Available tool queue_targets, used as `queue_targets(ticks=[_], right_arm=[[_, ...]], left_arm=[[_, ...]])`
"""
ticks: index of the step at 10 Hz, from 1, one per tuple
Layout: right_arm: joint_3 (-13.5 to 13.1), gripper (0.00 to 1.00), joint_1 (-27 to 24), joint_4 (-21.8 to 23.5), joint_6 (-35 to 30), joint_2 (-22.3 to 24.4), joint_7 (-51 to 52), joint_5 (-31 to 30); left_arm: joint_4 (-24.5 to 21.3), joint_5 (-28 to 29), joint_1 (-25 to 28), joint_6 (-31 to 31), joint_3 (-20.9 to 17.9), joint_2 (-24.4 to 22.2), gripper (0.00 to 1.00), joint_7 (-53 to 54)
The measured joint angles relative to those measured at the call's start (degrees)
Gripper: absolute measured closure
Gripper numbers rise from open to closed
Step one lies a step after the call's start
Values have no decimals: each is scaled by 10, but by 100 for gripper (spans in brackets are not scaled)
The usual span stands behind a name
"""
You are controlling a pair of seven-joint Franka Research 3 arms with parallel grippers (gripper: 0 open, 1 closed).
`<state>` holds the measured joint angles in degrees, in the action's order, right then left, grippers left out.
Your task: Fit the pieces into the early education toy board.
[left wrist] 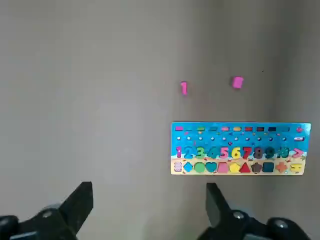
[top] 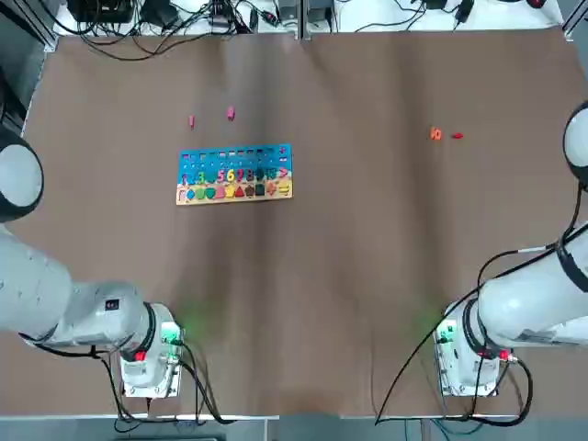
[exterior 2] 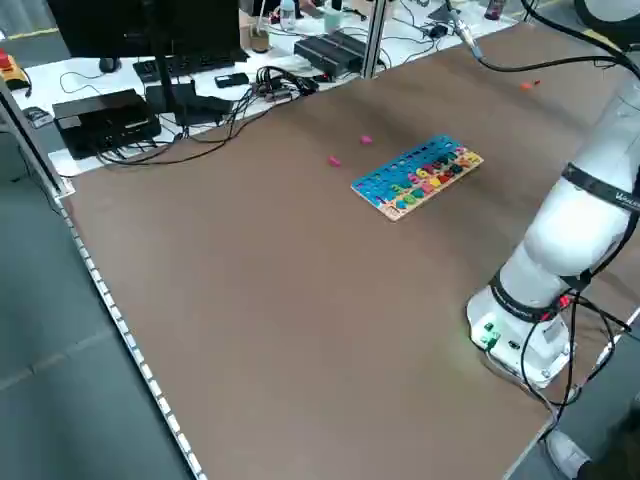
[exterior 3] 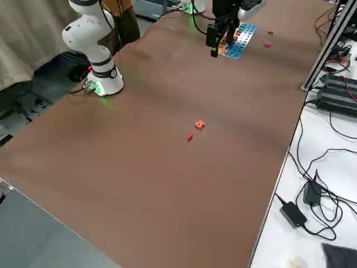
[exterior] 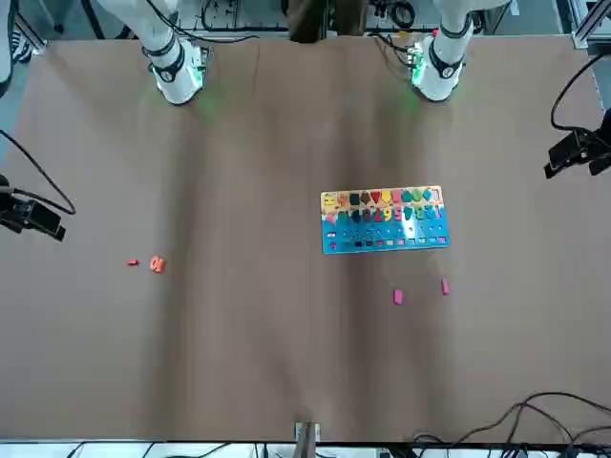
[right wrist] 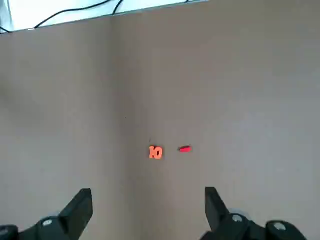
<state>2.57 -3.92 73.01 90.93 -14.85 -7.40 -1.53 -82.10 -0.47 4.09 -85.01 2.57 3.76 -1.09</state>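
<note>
Board: the flat rectangular toy board (top: 234,173), blue on top with a tan lower strip and rows of coloured numbers and shapes, lies flat on the brown table (top: 349,257), on the left arm's side.
Pink pieces: a pink "1" (left wrist: 184,88) and a pink block (left wrist: 237,82), just beyond the board's far edge, apart from it.
Orange pieces: an orange "10" (right wrist: 155,152) and a small red bit (right wrist: 184,148), close together, well apart from the board on the right arm's side.
Left gripper (left wrist: 150,210): jaws spread wide, grasping nothing, above the table short of the board.
Right gripper (right wrist: 149,212): jaws released, nothing between them, short of the orange pieces.

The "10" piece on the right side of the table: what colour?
Orange, the "10" piece; clearest in the right wrist view.
</note>
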Motion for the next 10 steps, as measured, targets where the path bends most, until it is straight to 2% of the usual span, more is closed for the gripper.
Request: queue_targets(ticks=[4, 6, 7, 8, 10], right_arm=[[3, 1, 0, 2, -5, 0, 0, 2], [3, 1, 1, 4, -8, -1, 0, 2], [4, 1, 1, 5, -10, -2, 1, 2], [4, 1, 2, 5, -15, -2, 2, 2], [6, 1, 10, 16, -24, -3, 2, 2]], left_arm=[[-1, 0, 1, -2, 0, 3, 0, -1], [-11, 0, 1, -3, 1, 21, 3, 0], [-25, 0, 1, -3, 2, 29, 13, 0], [-45, 0, 1, -8, 3, 34, 28, 0], [-116, 0, 1, -66, 4, 35, 59, 0]])
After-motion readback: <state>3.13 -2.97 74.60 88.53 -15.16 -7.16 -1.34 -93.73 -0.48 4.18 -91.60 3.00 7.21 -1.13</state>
